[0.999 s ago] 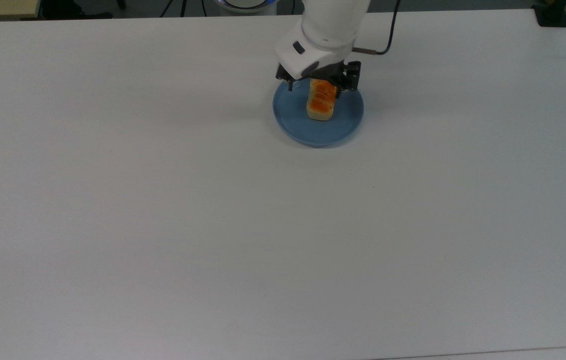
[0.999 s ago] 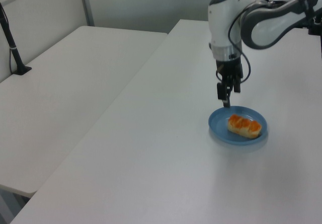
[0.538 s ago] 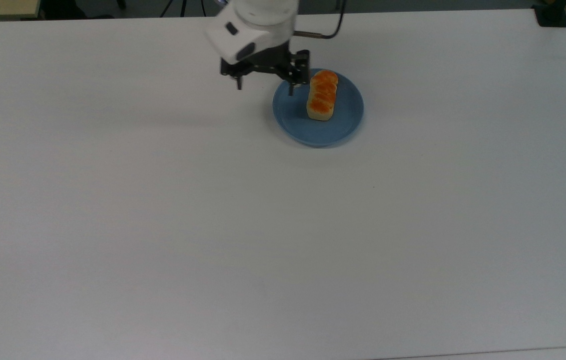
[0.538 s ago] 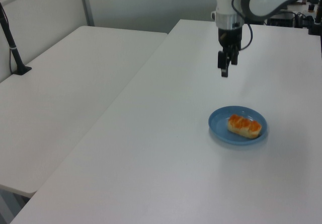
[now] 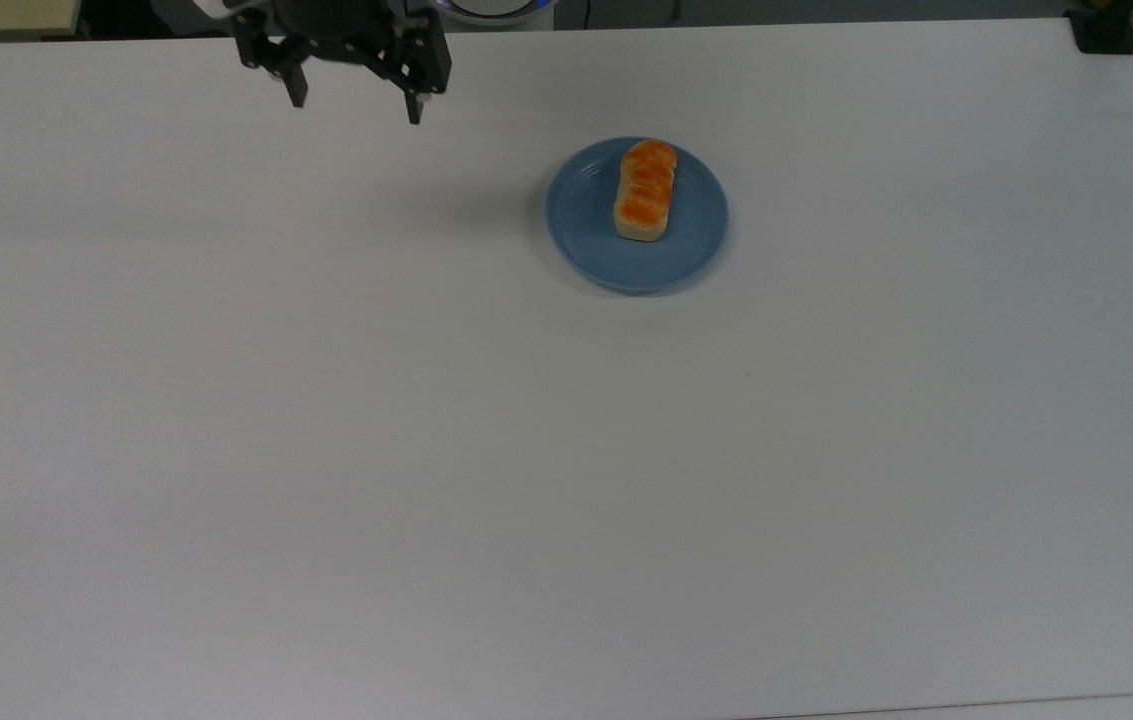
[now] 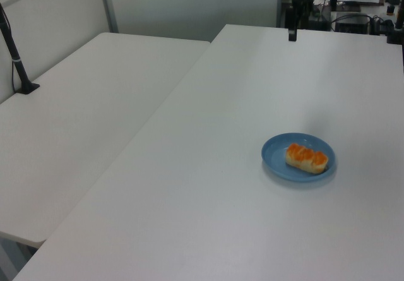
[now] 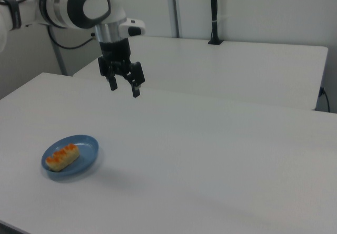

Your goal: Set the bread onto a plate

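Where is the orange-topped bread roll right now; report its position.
The glossy orange-brown bread roll lies on the round blue plate, toward the top view's upper middle of the white table, well to the right of the open black claw.

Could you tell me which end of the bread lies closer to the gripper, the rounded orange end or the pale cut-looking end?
The rounded orange end: in the top view the bread on the plate points it toward the upper edge, where the open gripper hangs.

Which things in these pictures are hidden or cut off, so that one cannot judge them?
- The arm above the gripper: the top view's upper edge cuts it off.
- The underside of the bread: in every view it lies against the plate.
- The gripper in the left view: too small and dark to judge how its jaws stand; the right view shows them apart.
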{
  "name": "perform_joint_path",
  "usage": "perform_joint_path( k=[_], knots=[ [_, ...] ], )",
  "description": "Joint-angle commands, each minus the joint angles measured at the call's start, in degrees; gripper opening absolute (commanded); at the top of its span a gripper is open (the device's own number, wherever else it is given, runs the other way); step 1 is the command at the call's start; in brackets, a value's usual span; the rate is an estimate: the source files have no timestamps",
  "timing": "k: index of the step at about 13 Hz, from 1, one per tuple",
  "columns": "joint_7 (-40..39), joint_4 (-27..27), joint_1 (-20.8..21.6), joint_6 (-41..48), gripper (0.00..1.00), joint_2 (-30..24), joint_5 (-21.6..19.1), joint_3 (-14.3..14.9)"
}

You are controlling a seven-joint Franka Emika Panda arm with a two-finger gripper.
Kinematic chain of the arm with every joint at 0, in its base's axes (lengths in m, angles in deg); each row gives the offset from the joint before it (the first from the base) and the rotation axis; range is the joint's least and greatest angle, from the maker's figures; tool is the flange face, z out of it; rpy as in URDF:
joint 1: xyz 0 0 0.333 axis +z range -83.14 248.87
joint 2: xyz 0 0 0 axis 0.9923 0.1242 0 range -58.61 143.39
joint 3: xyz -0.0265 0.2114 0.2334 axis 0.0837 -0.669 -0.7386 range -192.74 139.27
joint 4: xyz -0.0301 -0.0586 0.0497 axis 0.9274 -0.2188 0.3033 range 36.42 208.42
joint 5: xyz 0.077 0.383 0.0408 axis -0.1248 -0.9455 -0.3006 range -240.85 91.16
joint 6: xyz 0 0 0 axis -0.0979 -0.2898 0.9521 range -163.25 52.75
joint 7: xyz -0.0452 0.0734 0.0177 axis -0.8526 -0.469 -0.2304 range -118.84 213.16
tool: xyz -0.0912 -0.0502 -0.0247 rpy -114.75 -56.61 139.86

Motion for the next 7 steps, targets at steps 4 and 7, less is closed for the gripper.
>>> perform_joint_path(
  k=[4,7],
  knots=[
    [-0.67,-1.20,0.97,1.57,1.00,-1.88,-1.73,0.70],
    [-0.67,-1.28,1.32,1.39,1.00,-1.97,-1.82,0.70]
  ],
)
